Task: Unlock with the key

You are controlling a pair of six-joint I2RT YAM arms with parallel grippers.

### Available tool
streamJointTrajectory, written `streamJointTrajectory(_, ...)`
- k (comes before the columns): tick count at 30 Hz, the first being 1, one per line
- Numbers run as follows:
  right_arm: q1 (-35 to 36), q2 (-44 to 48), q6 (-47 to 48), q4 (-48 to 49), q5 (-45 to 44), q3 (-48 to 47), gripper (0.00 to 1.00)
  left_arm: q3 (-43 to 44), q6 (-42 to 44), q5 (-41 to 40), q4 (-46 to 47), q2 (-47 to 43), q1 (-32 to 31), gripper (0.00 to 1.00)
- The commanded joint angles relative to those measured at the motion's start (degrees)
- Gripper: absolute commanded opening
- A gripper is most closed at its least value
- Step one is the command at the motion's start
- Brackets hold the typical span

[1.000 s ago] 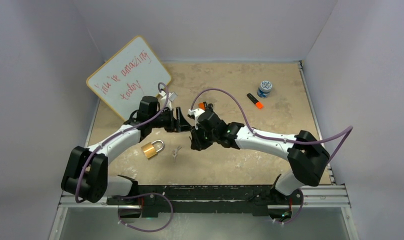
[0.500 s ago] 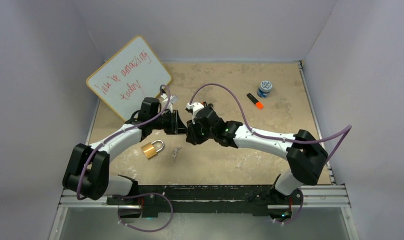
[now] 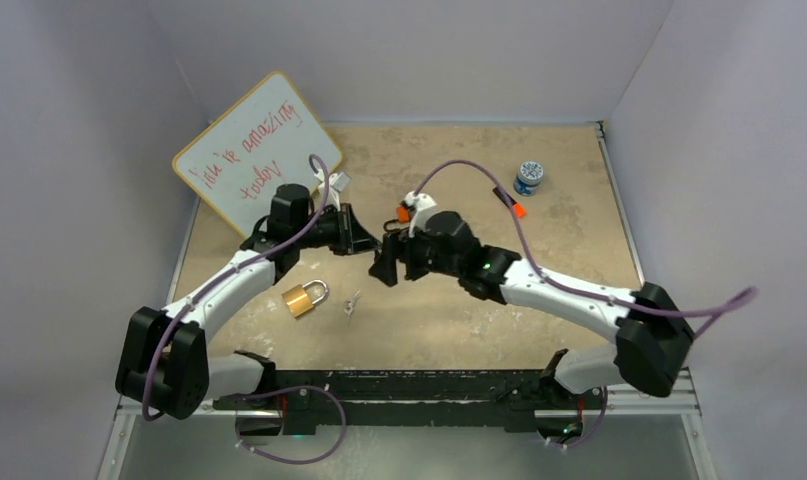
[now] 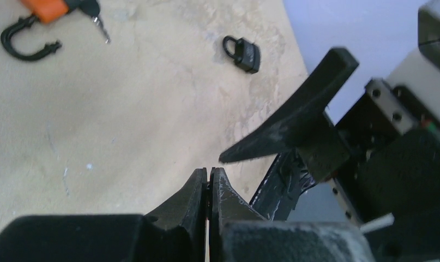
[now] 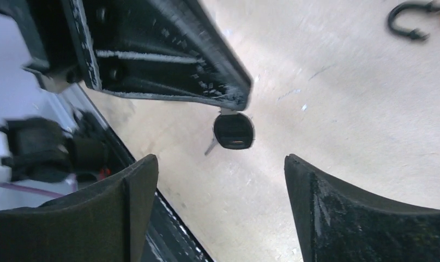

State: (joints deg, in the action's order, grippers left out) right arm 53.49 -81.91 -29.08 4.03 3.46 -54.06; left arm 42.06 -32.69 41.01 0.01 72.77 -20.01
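In the right wrist view a key with a black head (image 5: 234, 131) hangs from the shut tips of my left gripper (image 5: 236, 101). My right gripper (image 5: 220, 159) stands wide open just in front of it, apart from the key. From above, the left gripper (image 3: 375, 243) and right gripper (image 3: 387, 252) meet tip to tip above mid-table. The left gripper (image 4: 208, 172) shows its jaws pressed together. A brass padlock (image 3: 300, 299) lies below the left arm, a silver key (image 3: 353, 303) beside it. A small black padlock (image 4: 243, 53) and an orange lock (image 4: 43, 8) with a black shackle lie farther off.
A whiteboard (image 3: 254, 150) with red writing leans at the back left. A blue-lidded jar (image 3: 528, 177) and an orange marker (image 3: 510, 203) sit at the back right. Grey walls close in three sides, and the right arm's purple cable (image 3: 479, 170) loops over the table.
My left gripper has shut on the black-headed key. My right gripper has opened wide, let the key go and risen.
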Motion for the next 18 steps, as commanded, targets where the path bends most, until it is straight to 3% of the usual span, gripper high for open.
streamJointTrajectory(1, -7.86, 9.1, -8.74, 12.09, 5.59, 4.69, 0.87, 4.58, -6.36, 4.81, 9.65, -1.88, -0.03, 0.0)
streamJointTrajectory(5, -14.38, 12.67, -17.86, 22.03, 13.95, 8.29, 0.88, 5.01, -16.51, 7.18, 18.5, -2.94, -0.03, 0.0)
streamJointTrajectory(10, -15.75, 12.11, -24.92, 28.96, 20.58, 7.93, 0.84, 3.97, -30.76, 7.38, 32.61, -3.43, -0.03, 0.0)
streamJointTrajectory(14, -16.35, 12.01, -27.83, 32.48, 24.63, 7.93, 0.68, 2.5, -40.03, 6.53, 42.66, -3.41, -0.11, 0.0)
streamJointTrajectory(18, -16.45, 13.28, -28.83, 33.71, 25.41, 8.66, 0.45, 2.03, -42.02, 5.44, 43.39, -4.13, -0.2, 0.0)
